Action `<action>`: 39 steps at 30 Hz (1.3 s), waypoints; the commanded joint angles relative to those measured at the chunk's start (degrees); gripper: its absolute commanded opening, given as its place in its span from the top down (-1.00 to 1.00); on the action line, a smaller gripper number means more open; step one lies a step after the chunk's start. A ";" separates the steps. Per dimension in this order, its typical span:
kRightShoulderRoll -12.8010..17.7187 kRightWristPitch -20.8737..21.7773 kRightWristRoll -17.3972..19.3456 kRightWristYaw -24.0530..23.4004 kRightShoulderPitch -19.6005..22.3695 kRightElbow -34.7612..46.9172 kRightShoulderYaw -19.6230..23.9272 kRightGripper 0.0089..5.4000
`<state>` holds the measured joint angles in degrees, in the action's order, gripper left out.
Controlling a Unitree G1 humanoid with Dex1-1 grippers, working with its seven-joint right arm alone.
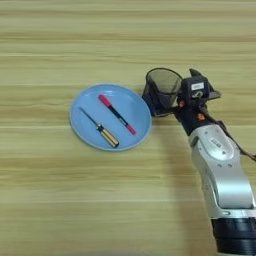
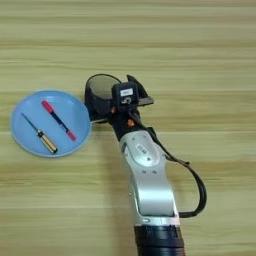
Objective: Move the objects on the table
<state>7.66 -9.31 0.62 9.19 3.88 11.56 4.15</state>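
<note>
Blue plate [image 1: 82, 127] on table [image 1: 50, 200]: screwdriver [image 1: 101, 129] and marker [image 1: 116, 114] are laid inside. Mesh cup [image 1: 161, 90] is stood just right of it, with the open gripper beside its rim. White label on gripper: unreadable.

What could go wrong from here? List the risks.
1. The tool is at the black mesh pen cup, which stands right beside the blue plate; a sideways move could knock the cup into the plate's rim.
2. A jolted plate could send the red-capped marker and small screwdriver rolling off it.
</note>
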 commanded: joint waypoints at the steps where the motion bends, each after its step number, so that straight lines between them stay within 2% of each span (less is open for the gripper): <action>1: 0.43 3.15 0.82 -1.05 2.08 -0.06 1.55 -0.99; 9: -0.10 3.61 1.82 0.37 1.90 -2.41 0.67 -0.99; 21: 0.51 5.17 2.51 0.69 2.93 -8.55 1.68 -0.99; 39: 1.43 8.68 3.96 2.24 8.09 -18.92 3.23 -0.99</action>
<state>7.89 -2.94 3.87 11.55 7.25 -9.32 6.97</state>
